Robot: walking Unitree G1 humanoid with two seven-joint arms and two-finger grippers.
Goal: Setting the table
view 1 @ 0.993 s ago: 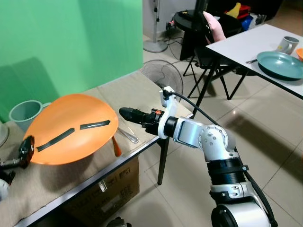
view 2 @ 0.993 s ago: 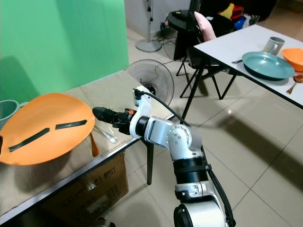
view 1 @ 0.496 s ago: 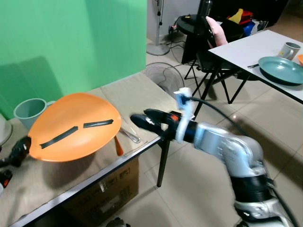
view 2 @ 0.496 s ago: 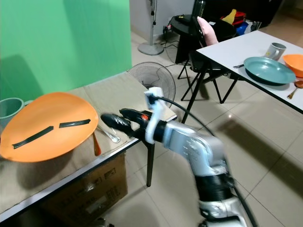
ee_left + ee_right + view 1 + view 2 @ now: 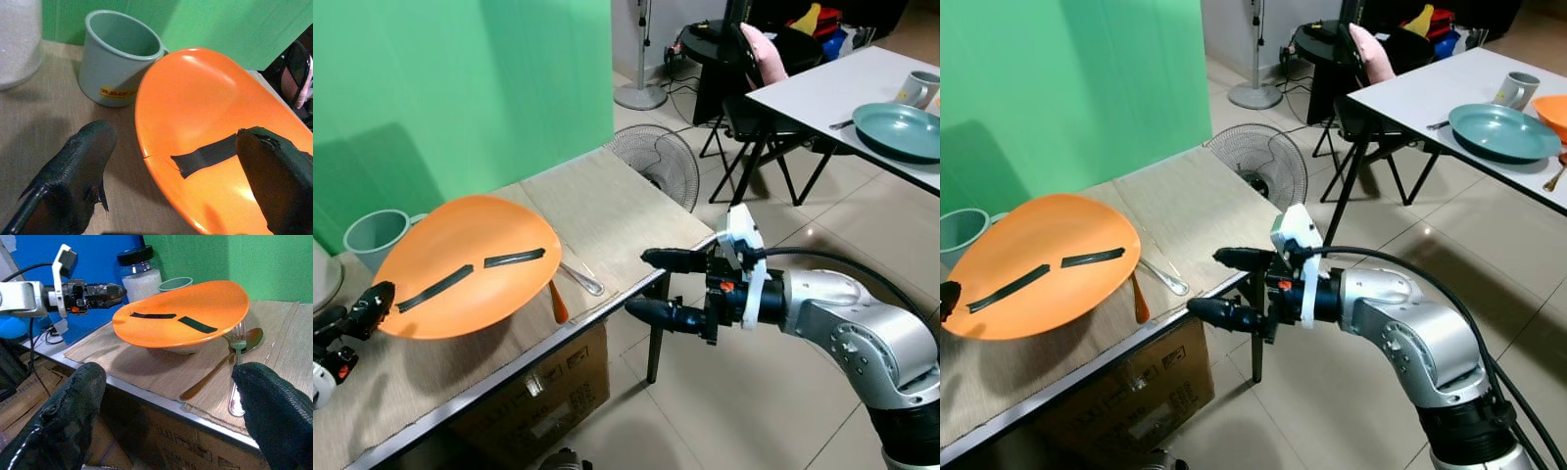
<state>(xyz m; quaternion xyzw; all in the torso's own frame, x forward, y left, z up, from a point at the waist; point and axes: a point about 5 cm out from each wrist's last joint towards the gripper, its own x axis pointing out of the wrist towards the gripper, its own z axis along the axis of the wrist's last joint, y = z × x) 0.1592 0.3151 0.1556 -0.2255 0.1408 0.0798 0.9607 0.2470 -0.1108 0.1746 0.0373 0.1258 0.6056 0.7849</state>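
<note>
An orange plate with two black tape strips lies tilted on the wooden table, propped on something underneath. A silver fork and a copper spoon lie under its right rim. My left gripper is open at the plate's left rim, with one finger over the plate and the other beside it. My right gripper is open and holds nothing. It hovers just off the table's front edge, pointing at the plate.
A teal mug and a black-lidded jar stand behind the plate. A cardboard box sits under the table. A floor fan and black chairs stand beyond. A white table at far right holds a teal plate.
My right gripper has drawn back from beside the plate to just off the table's edge, and its fingers have spread apart. The head view has shifted slightly.
</note>
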